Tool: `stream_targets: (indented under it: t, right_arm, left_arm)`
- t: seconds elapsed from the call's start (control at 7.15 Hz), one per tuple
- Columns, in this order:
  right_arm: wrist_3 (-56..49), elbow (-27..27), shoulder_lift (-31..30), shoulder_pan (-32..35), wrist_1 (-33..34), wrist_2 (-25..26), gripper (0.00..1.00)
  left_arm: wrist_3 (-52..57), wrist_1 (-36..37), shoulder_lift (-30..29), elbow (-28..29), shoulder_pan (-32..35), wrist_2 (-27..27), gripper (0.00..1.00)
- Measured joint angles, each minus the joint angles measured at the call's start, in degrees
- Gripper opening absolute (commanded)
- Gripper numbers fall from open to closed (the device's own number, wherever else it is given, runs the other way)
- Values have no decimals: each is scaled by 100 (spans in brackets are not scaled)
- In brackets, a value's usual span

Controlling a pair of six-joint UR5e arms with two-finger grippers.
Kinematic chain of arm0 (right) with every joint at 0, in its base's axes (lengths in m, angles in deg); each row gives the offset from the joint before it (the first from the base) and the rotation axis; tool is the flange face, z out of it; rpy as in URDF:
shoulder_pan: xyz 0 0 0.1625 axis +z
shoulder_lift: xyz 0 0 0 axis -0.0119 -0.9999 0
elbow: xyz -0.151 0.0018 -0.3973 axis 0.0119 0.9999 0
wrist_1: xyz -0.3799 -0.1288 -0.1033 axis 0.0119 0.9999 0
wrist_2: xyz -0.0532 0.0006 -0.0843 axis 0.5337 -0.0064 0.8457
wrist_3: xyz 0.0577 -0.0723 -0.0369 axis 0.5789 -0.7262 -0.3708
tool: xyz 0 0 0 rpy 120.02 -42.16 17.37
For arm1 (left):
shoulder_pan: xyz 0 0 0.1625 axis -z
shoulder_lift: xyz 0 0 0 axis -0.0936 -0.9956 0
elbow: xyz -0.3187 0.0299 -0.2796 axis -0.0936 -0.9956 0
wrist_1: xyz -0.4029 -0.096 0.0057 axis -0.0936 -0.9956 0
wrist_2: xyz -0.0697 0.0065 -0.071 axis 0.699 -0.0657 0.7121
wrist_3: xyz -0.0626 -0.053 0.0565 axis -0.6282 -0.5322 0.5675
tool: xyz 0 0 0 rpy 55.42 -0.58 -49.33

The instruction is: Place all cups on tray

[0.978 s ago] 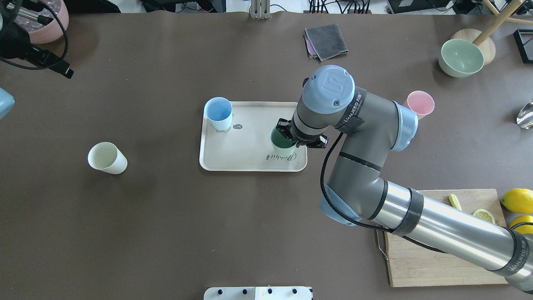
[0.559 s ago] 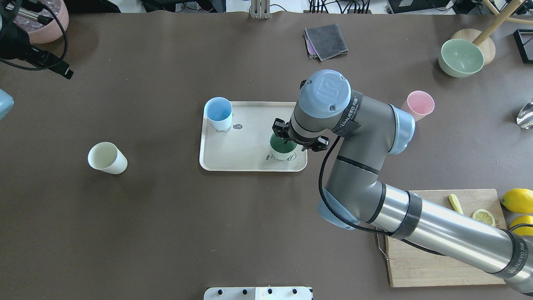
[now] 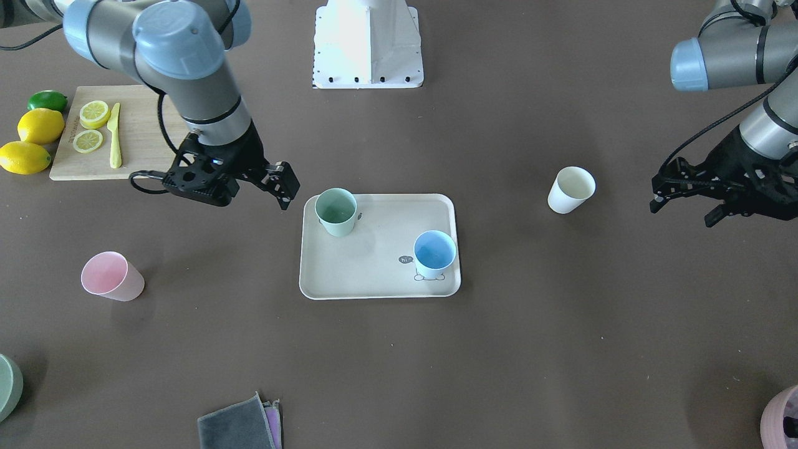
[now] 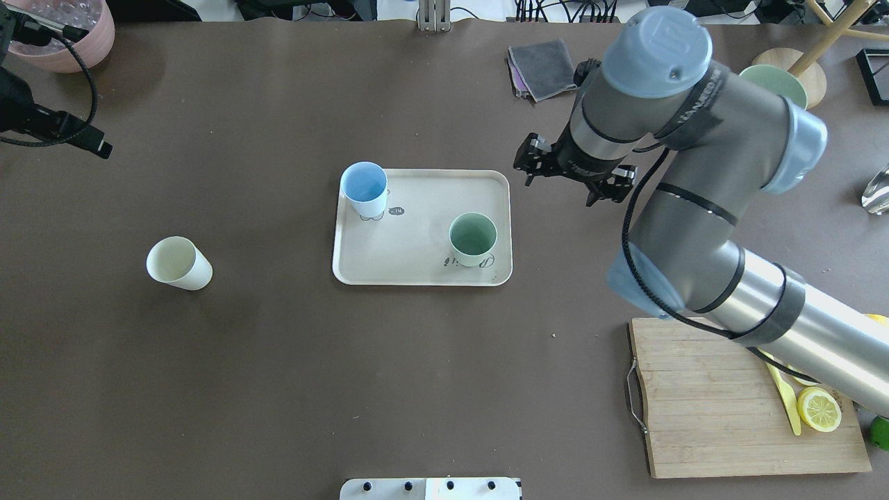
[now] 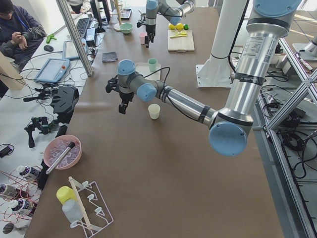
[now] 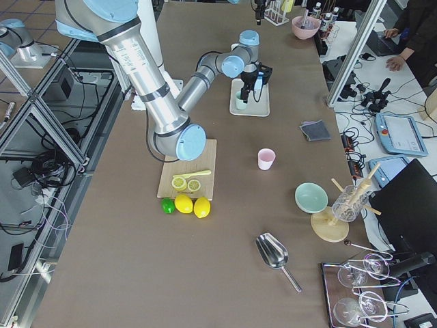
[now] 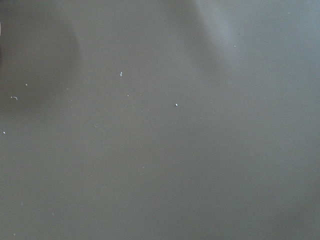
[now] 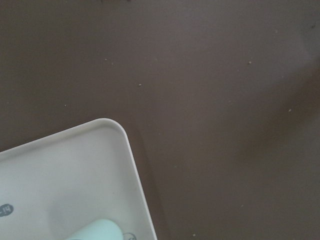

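- Claw of the right arm [image 3: 229,186]: released, empty, above the surface [image 4: 278,382] just beside the tray [image 4: 417,272].
- Mint cup [image 4: 472,239] and blue cup [image 4: 364,189] upright on the tray.
- Cream cup [image 4: 178,263] and pink cup [image 3: 111,276] on the surface, well apart.
- Claw of the left arm [image 3: 686,209]: spread, empty.

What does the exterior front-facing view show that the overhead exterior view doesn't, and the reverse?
Only front-facing: the pink plastic cup, standing off the flat beige rectangular tray; overhead, the right arm covers that spot. Only overhead: a silver metal scoop at the right edge. Both: the tray holding the mint green plastic cup and light blue plastic cup, with the cream-white plastic cup off it.
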Motion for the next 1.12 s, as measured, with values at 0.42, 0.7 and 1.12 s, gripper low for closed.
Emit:
stream_targets:
  t: [0.42,0.7,1.12]
  right_arm:
    - [-2113,-244,-991,1225,7,-589,100]
    - [-3230,-247,-1470,1787,-24,-867,100]
    - [-3882,-229,-1762,2064,-34,-960,100]
  left_arm:
    - [-1496,-1179,836,-334,-892,-168,99]
    - [-1912,-1477,930,-217,-1357,-469,97]
    - [-2122,-1819,887,128,-1677,-776,79]
